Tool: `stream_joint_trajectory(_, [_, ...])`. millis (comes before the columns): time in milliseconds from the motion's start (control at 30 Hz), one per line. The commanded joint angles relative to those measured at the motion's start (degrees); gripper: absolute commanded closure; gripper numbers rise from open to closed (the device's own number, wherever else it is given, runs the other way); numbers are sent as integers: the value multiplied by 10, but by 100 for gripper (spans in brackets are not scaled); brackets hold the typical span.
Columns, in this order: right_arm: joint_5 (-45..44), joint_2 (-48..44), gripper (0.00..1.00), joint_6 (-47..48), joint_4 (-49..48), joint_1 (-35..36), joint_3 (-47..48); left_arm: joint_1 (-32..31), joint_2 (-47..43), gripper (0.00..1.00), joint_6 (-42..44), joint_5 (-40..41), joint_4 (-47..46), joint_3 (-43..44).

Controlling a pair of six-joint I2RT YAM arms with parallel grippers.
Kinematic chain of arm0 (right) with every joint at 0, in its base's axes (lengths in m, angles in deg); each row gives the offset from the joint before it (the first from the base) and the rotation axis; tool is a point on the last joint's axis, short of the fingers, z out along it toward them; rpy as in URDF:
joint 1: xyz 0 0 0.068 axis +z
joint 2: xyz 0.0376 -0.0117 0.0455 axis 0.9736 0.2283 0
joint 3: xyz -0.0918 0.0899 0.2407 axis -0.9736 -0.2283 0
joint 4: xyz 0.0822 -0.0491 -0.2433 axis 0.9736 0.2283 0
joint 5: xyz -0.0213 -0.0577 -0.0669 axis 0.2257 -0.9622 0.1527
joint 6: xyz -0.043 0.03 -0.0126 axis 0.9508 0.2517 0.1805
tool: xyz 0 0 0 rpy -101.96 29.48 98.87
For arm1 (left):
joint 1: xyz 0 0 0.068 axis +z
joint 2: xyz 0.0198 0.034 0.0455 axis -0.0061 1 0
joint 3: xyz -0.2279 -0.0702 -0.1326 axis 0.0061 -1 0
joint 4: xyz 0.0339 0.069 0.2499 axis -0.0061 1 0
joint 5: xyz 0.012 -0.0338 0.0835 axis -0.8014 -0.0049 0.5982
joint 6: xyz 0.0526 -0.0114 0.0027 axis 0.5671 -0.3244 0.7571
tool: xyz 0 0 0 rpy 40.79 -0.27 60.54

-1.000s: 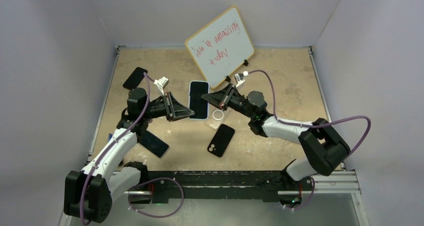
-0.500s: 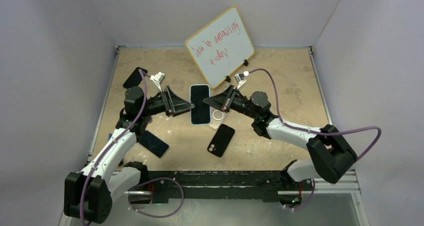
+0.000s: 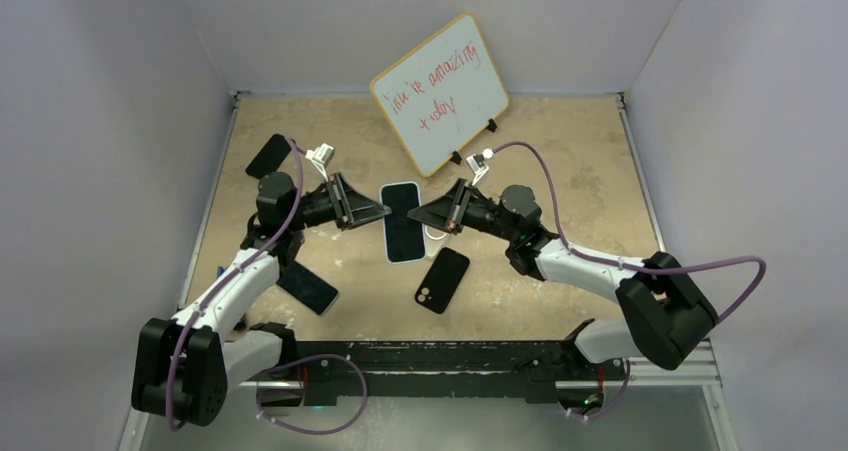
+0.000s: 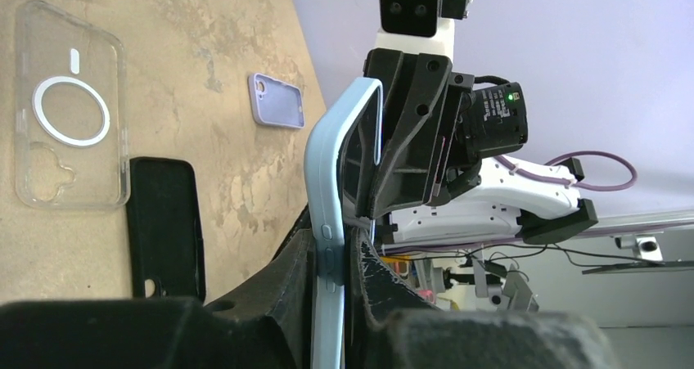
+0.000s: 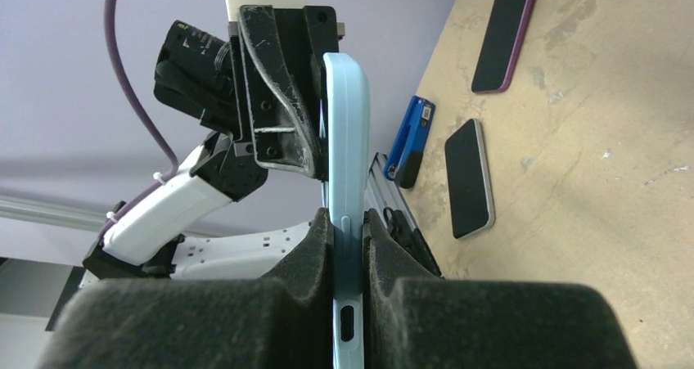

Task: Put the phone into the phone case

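A dark-screened phone (image 3: pixel 403 222) framed by a light blue phone case is held above the table between both arms. My left gripper (image 3: pixel 384 211) is shut on its left long edge. My right gripper (image 3: pixel 416 217) is shut on its right long edge. The left wrist view has the blue case edge (image 4: pixel 329 189) standing upright between my left gripper's (image 4: pixel 335 250) pads, with side buttons at the grip. From the right wrist, the case edge (image 5: pixel 346 132) rises from my right gripper (image 5: pixel 348 234), and a port cutout shows below the pads.
A clear case with a white ring (image 4: pixel 69 119) lies under the held phone. A black case (image 3: pixel 442 278) lies nearer. A lilac case (image 4: pixel 277 101), a dark phone (image 3: pixel 308 287) at left, another dark phone (image 3: pixel 269 155) at far left and a whiteboard (image 3: pixel 440 91) are around.
The phone in the blue case has come toward the near side and tilted slightly. Both grippers moved with it, the right one toward the near side.
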Motion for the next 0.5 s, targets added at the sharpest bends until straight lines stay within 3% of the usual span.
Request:
stream_joint_trajectory(0, [11,-17,100,10,-32,-2,-5,3,5,99,4,8,-62,-21])
stream_joint_trajectory(67, [11,-18,98,23,-9,-2,5,3,9,100,6,13,-67,-28])
stream_joint_trajectory(200, [10,-16,73,33,29,-2,17,2,11,100,25,22,-47,-29])
stream_joint_trajectory(267, [9,-10,68,24,16,-2,18,3,9,100,33,24,-36,-27])
stream_joint_trajectory(367, [9,1,73,14,2,-1,20,3,9,100,42,22,-18,-22])
stream_joint_trajectory(467, [1,3,94,11,17,-2,11,3,4,100,45,22,-12,-18])
